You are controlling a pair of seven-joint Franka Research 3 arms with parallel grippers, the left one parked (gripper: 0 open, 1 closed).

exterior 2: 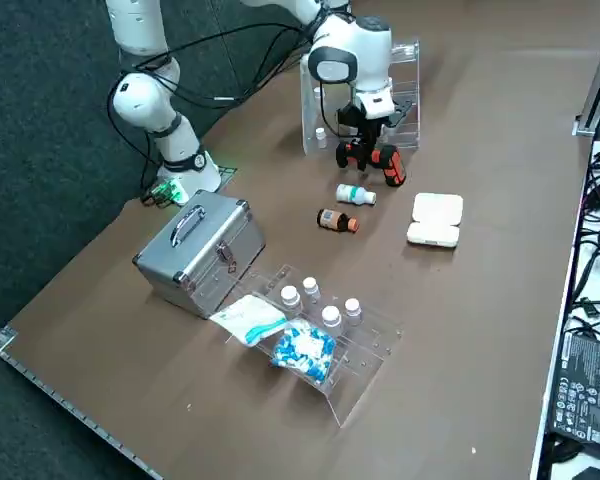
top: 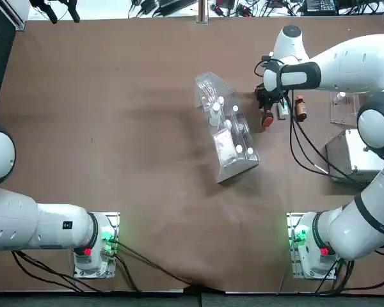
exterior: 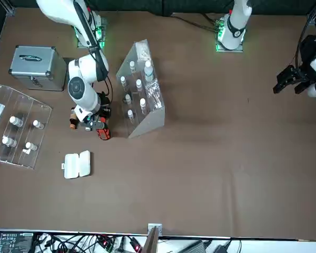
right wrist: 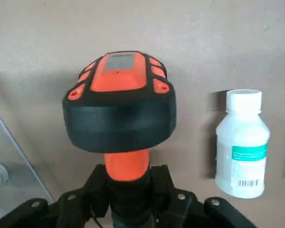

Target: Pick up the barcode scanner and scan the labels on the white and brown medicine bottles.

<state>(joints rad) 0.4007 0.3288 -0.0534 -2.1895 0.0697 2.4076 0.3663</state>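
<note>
My right gripper (top: pixel 269 102) is shut on the orange handle of the black barcode scanner (right wrist: pixel 118 107), low over the table; the scanner's orange-banded head (exterior 2: pixel 378 160) points out from the fingers. In the wrist view the gripper (right wrist: pixel 128 185) clamps the handle just below the head. The white bottle (right wrist: pixel 241 152) with a bluish-green label lies on its side right beside the scanner (top: pixel 267 118), cap away from the gripper. The amber-brown bottle (exterior 2: pixel 335 220) lies a little beyond the white bottle (exterior 2: pixel 354 194), also on its side.
A clear plastic rack (top: pixel 227 134) with white-capped vials stands close on the scanner's other side. A silver case (exterior 2: pixel 198 250), a clear tray (exterior 2: pixel 325 335) holding vials and packets, and a white pillbox (exterior 2: pixel 435 220) lie around the bottles.
</note>
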